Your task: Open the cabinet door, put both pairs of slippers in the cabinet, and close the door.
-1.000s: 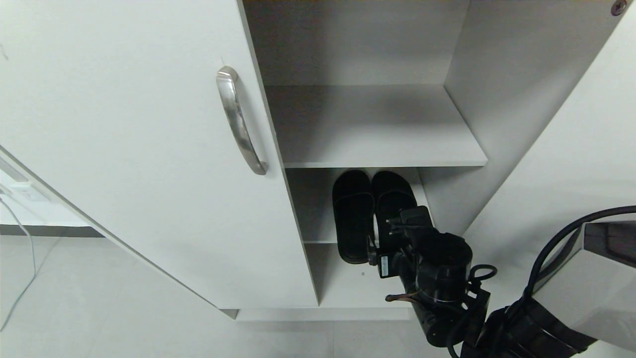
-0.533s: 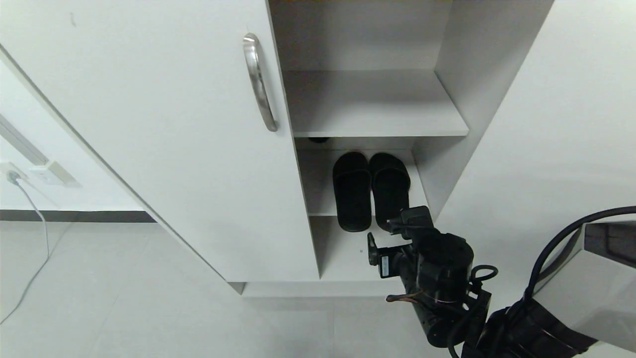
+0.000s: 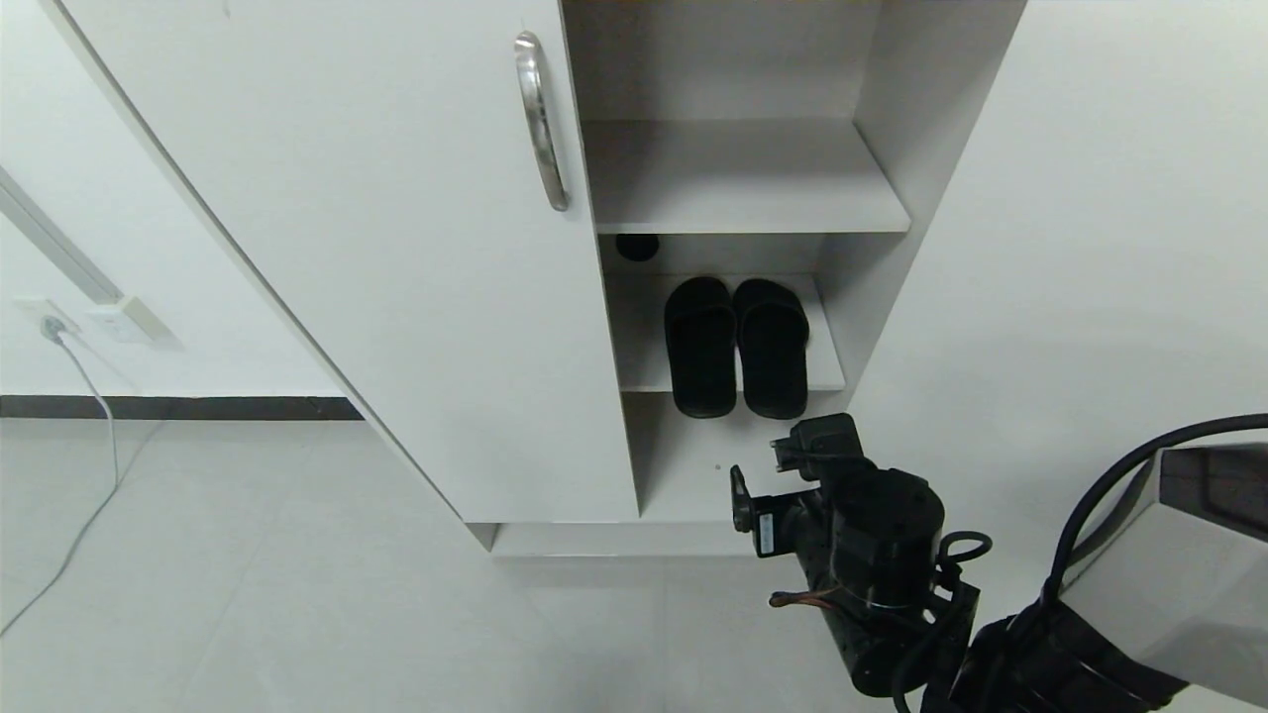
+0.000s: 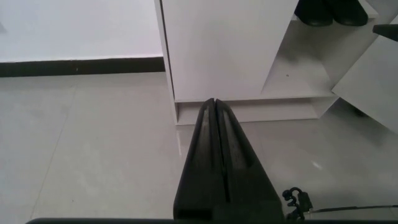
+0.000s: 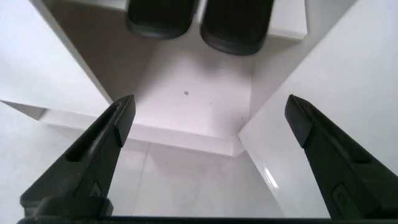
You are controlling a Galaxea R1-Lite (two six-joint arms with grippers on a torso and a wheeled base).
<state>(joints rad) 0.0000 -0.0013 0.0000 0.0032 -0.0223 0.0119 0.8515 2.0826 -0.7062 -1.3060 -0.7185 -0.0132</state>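
Note:
A pair of black slippers lies side by side on the cabinet's lower shelf, heels at the front edge. From the right wrist view the slippers sit just beyond my right gripper. That right gripper hovers open and holds nothing, low in front of the bottom compartment. A small dark thing shows at the back under the upper shelf; what it is I cannot tell. My left gripper is shut and empty, over the floor, pointing at the cabinet base. The slippers' heels show past it.
The right cabinet door stands swung open beside my right arm. The left door with its metal handle is closed. The upper shelf is bare. A wall socket with a cable is at the far left; grey floor lies in front.
The camera has backed away from the cabinet, so it looks smaller and higher. My right gripper, which overlapped the right slipper's heel, now stands apart from the pair.

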